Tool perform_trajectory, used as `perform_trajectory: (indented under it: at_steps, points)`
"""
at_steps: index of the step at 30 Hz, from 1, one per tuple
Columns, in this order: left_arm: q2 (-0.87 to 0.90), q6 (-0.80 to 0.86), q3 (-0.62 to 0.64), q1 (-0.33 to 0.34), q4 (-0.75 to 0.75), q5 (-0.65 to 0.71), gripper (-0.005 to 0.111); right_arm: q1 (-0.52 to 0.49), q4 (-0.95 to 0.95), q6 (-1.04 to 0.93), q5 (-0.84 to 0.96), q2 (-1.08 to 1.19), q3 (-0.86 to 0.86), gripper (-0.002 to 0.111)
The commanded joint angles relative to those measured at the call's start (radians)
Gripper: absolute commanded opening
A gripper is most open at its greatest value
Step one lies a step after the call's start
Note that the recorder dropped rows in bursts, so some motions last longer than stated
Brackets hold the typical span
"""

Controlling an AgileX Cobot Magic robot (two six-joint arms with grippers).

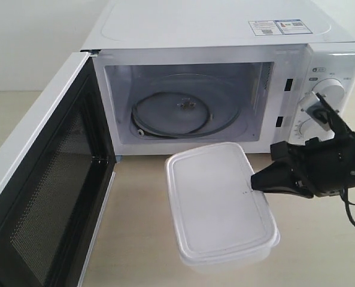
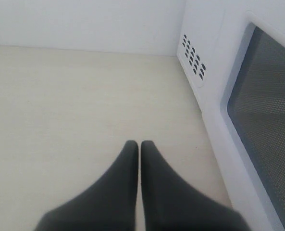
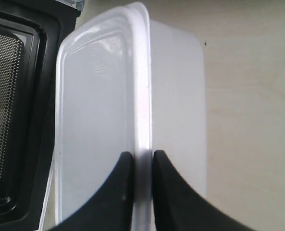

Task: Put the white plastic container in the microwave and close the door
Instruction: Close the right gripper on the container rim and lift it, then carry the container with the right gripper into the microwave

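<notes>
The white plastic container [image 1: 216, 203] is in front of the open microwave [image 1: 225, 72], its far end near the cavity's lower edge. My right gripper [image 1: 255, 181] is shut on the container's right rim; in the right wrist view its two black fingers pinch the lid rim of the container [image 3: 99, 110] at the gripper [image 3: 141, 159]. The door [image 1: 45, 191] is swung wide open to the left, black perforated inner face showing. A glass turntable [image 1: 186, 110] lies inside the cavity. My left gripper [image 2: 140, 147] is shut on nothing, above the tabletop beside the door's outer face [image 2: 257, 115].
The light wooden tabletop [image 1: 321, 251] runs right of the container. Two round dials [image 1: 330, 92] sit on the microwave's right panel, just behind my right arm. A white wall stands behind. The open door [image 3: 12, 110] lies close beside the container in the right wrist view.
</notes>
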Motion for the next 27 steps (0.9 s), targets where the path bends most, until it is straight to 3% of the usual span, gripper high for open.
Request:
perform_trajectory:
  at_steps: [1,9,16,23,27]
  points:
    - [-0.001,0.002,0.004,0.002,-0.003,-0.003,0.004,0.000,0.009,0.030,0.029,-0.081,0.009,0.000]
    - [-0.001,0.002,0.004,0.002,-0.003,-0.003,0.004,0.000,0.045,0.028,0.011,-0.171,0.066,0.000]
    - [-0.001,0.002,0.004,0.002,-0.003,-0.003,0.004,0.175,0.050,0.092,-0.107,-0.191,0.087,0.000]
    - [-0.001,0.002,0.004,0.002,-0.003,-0.003,0.004,0.473,0.023,0.441,-0.572,-0.255,0.102,0.000]
    - [-0.001,0.002,0.004,0.002,-0.003,-0.003,0.004,0.585,-0.018,0.602,-0.750,-0.273,0.123,0.000]
